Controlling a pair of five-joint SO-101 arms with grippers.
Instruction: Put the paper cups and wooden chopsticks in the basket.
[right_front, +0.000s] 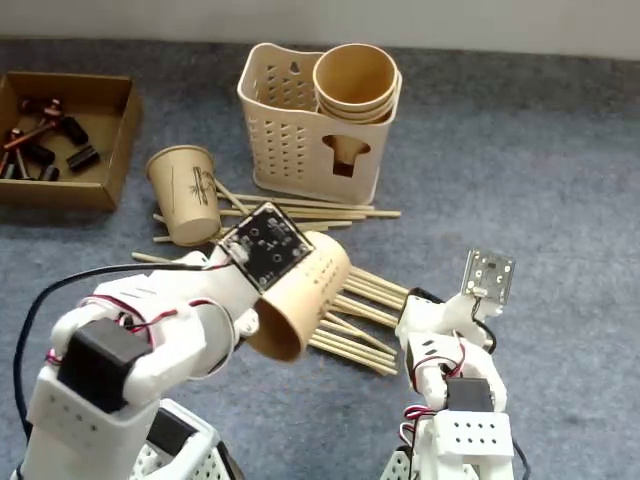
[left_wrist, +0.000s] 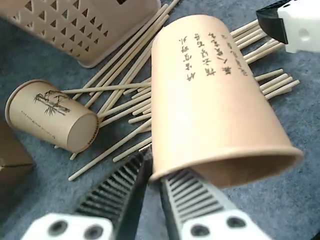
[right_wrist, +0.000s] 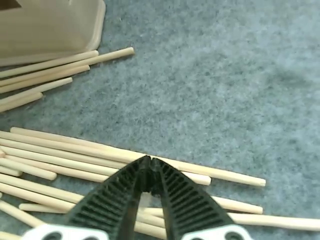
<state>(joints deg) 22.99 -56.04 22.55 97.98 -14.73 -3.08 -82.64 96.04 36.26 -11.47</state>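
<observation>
The cream perforated basket (right_front: 285, 120) stands at the far side of the table (right_front: 560, 180). It holds a nested stack of paper cups (right_front: 355, 80), mouths up, at its right end as the high view shows it. To its left, near the table's edge, an open cardboard box (right_front: 118, 150) holds small dark and reddish parts (right_front: 45, 140).

The left gripper (left_wrist: 152, 162) has its fingers clamped on the rim of a paper cup (left_wrist: 210, 100) with writing on its side, one finger inside the mouth and one outside. This held cup hangs tilted above the table, its base pointing toward the basket. Below it, wooden chopsticks (right_front: 355, 310) lie scattered on the table from the basket's foot to the arms.

A loose cup (right_front: 185, 195) with a bamboo drawing rests on the table between box and basket, among chopstick ends.

The right gripper (right_wrist: 149, 167) hangs low over the chopsticks, its fingers pressed together, tips meeting.
</observation>
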